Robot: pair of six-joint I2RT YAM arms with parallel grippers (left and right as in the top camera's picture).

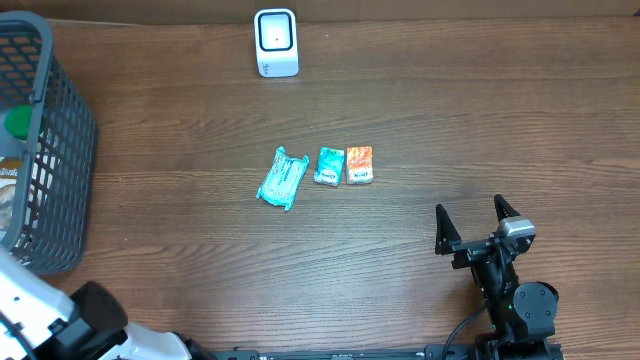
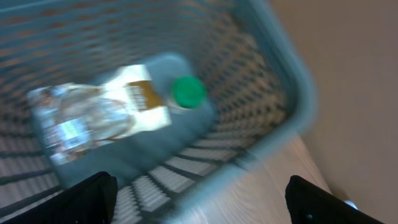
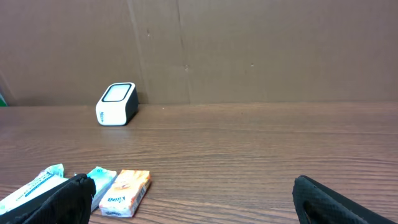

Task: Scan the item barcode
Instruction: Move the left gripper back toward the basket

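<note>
No scan appears begun: three packets (image 1: 329, 165) are lying on the tabletop (image 1: 450, 110), well apart from the scanner (image 1: 276, 42), the right end effector (image 1: 470, 207) is standing wide nearby, and the left end effector (image 2: 200, 182) is hovering wide and empty over the basket (image 1: 70, 150).

A barcode scanner (image 1: 276, 42) and mesh shopping basket (image 1: 70, 130) are sitting on a wooden table (image 1: 480, 120), suggesting a mock shop checkout.

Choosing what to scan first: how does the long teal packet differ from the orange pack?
The long teal packet is teal and white; the orange pack is orange and white. The long teal packet is longer and lies tilted; the orange pack is shorter and sits straighter. The long teal packet looks crinkled, the orange pack blocky. Both lie loose on the table.
</note>
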